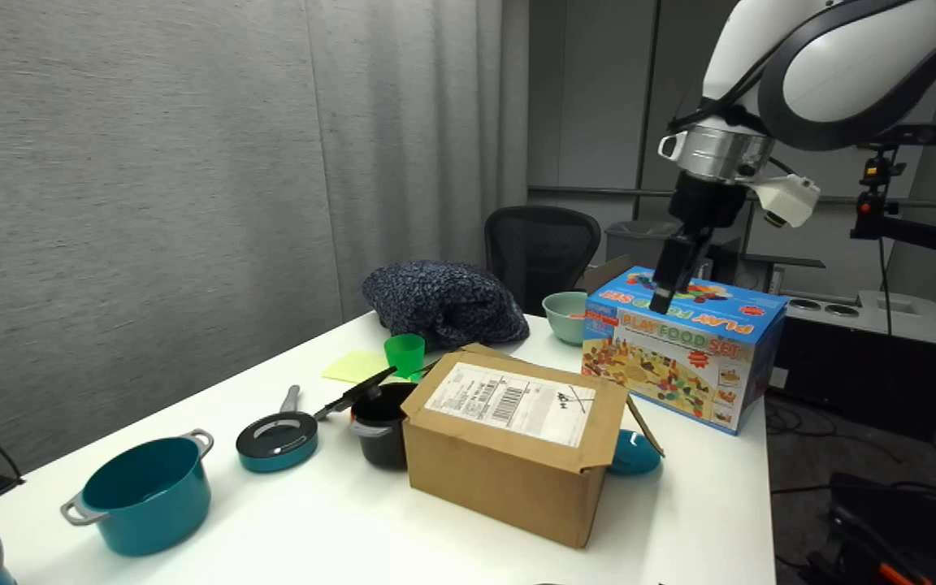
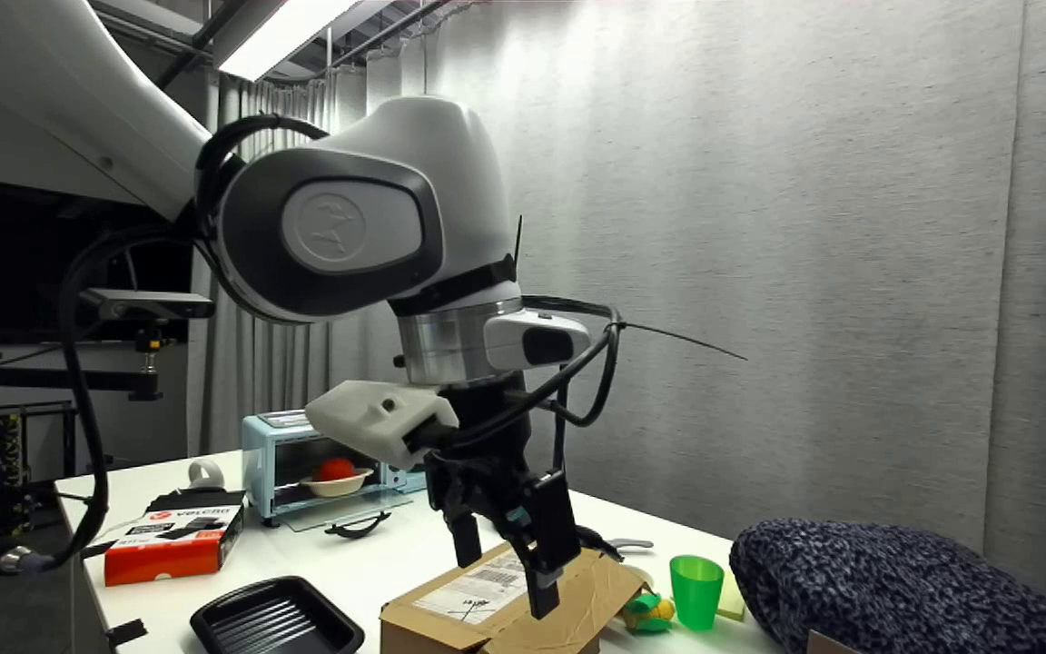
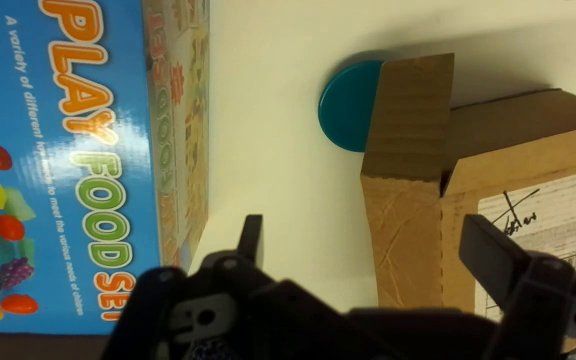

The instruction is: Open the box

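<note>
A: Please, where is the cardboard box [image 1: 509, 491]?

B: It stands on the white table [image 1: 289, 536], with its white printed label [image 1: 509, 404] turned upward. In an exterior view, a black pot [image 1: 384, 443] is just beside it, and a green cup [image 1: 405, 355] stands behind. The blue toy box [image 1: 679, 357], on which one reads "Play Food Set", is near, with a gap between.

A: And is it open?

B: The panel with the label lies across the top. At one end, as the wrist view shows, a creased flap [image 3: 405, 240] stands outward, and cardboard hides a part of a round teal thing [image 3: 349, 107]. How far the box is open, I cannot tell.

A: In which state are the jaws of the gripper [image 3: 363, 230]?

B: They are released: the two fingers [image 3: 490, 260] are set wide apart. In the wrist view, one finger appears in front of the label, and the other is toward the toy box.

A: And where does it hang?

B: In an exterior view, below the white arm [image 1: 854, 73], higher than the cardboard box and apart from it.
</note>
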You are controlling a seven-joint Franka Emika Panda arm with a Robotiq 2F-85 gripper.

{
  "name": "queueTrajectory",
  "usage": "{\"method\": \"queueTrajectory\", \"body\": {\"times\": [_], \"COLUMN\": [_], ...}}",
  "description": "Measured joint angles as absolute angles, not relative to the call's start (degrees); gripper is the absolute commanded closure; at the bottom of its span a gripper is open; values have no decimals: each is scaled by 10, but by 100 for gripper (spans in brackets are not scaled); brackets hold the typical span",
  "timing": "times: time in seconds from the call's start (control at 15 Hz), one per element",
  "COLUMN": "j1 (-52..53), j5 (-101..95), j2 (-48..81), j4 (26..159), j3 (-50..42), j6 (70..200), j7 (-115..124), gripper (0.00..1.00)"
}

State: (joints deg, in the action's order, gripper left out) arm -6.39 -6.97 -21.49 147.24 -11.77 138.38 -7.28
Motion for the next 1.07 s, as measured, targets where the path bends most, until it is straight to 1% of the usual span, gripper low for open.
{"method": "queueTrajectory", "body": {"times": [0.33,0.8,1.07], "j1": [-64,-65,-65], "j5": [-55,-86,-86], "j2": [-120,17,79], "j4": [1417,1300,1265], "j3": [-115,-110,-102], "j6": [1396,1402,1421], "j7": [-61,-44,-27], "gripper": [0,0,0]}}
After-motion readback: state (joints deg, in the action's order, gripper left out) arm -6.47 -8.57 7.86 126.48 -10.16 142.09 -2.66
